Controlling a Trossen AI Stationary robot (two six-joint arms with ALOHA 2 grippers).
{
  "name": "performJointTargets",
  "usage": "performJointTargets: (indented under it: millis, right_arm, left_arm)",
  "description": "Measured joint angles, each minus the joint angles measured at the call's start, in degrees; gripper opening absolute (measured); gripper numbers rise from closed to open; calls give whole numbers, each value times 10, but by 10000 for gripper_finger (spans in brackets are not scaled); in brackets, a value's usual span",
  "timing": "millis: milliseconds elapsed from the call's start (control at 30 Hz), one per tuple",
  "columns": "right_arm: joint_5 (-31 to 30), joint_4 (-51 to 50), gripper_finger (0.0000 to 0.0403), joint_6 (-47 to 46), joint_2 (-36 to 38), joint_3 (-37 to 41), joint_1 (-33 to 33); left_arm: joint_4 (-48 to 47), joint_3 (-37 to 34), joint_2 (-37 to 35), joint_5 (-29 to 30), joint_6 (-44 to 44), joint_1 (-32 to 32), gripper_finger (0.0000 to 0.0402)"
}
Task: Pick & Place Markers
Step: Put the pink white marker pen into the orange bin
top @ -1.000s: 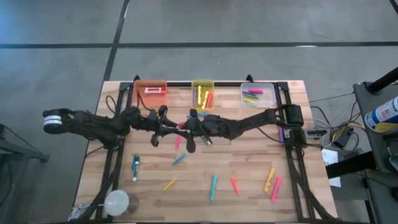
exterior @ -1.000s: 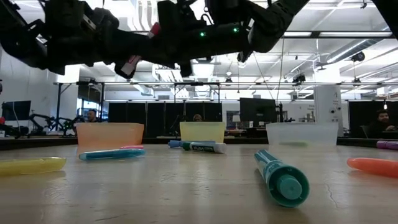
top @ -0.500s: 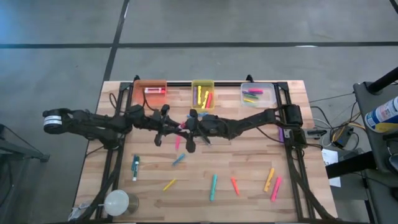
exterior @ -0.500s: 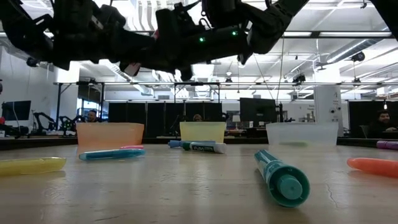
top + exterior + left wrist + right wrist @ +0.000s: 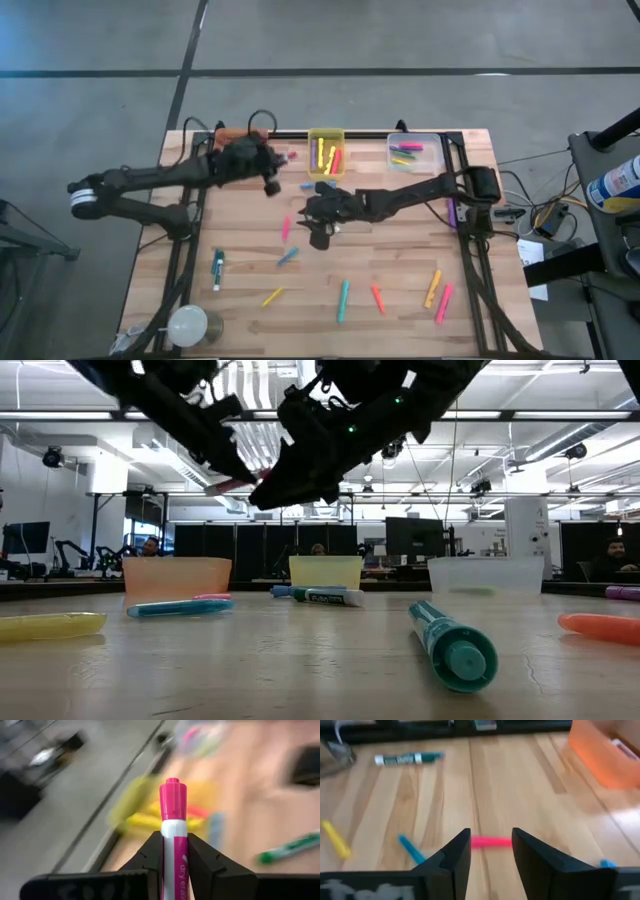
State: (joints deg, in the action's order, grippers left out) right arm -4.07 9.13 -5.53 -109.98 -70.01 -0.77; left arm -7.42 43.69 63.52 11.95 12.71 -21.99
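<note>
My left gripper (image 5: pixel 279 166) is up over the table's far side, between the orange bin (image 5: pixel 243 137) and the yellow bin (image 5: pixel 326 150). It is shut on a white marker with a pink cap (image 5: pixel 173 800). My right gripper (image 5: pixel 312 226) hovers open over the middle of the table. A pink marker (image 5: pixel 490 841) lies flat on the wood ahead of its fingers, apart from them. More markers lie on the near half: green-and-white (image 5: pixel 217 270), blue (image 5: pixel 288 256), yellow (image 5: pixel 272 297), teal (image 5: pixel 343 300). My left gripper pinches the marker's white barrel (image 5: pixel 174 851) between its two fingers, just below the pink cap. The marker lies along the fingers, its capped end sticking out past the fingertips (image 5: pixel 152 851). It is lifted clear of the table, slanting.
A clear bin (image 5: pixel 415 152) with markers stands at the far right. Orange (image 5: pixel 378 298), yellow-orange (image 5: pixel 432 288) and pink (image 5: pixel 443 303) markers lie near the front right. A white round object (image 5: pixel 187 325) sits at the front left corner. Black frame rails run along both sides.
Both grippers met over the table's middle with the pink-capped marker between them. My left gripper has since swung toward the far edge with that marker, turning from pointing down to nearly level. My right gripper has stayed over the middle, without the marker.
</note>
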Motion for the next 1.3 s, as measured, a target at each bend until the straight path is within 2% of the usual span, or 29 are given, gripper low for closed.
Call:
performJointTargets:
  millis: [100,300,400,733,1133,1300]
  right_arm:
    - [-17,-9,122,8,1,1,-12]
    - [-26,-16,103,17,1,1,-24]
    - [-35,-17,97,24,1,3,-27]
    - [-36,-17,90,27,0,5,-28]
    - [-36,-17,86,27,0,7,-27]
    - [-36,-17,88,26,0,7,-27]
  left_arm:
    - [-42,31,32,24,20,-54,54]
    - [-61,52,113,22,22,-171,54]
    - [-62,52,147,14,15,-204,54]
    - [-58,49,212,22,21,-219,54]
    - [-62,48,218,42,22,-229,55]
    - [-62,48,219,43,18,-229,107]
